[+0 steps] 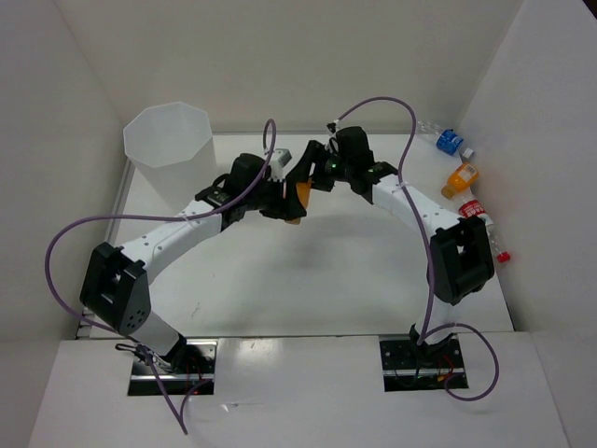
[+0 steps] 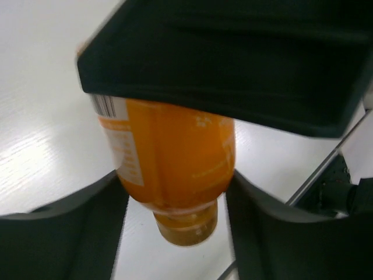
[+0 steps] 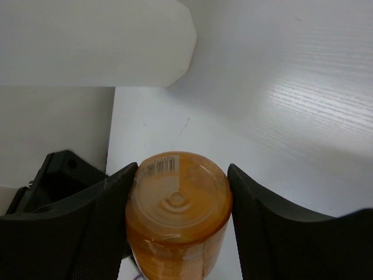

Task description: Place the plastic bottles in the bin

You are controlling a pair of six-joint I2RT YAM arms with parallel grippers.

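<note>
The left claw (image 2: 175, 181) and right claw (image 3: 182, 172) stood nose to nose over mid-table, each barring the other's way forward. The orange bottle (image 2: 169, 146) filled the gap between both pairs of fingers, leaving no room there. Ahead of the right claw, past the left arm (image 1: 177, 233), rose the bin (image 1: 168, 138), its mouth open from above. Well off the right claw's outer side, loose bottles (image 1: 460, 177) crowded the strip along the wall (image 1: 550, 140). Beneath both claws the table (image 1: 308, 280) lay bare.
</note>
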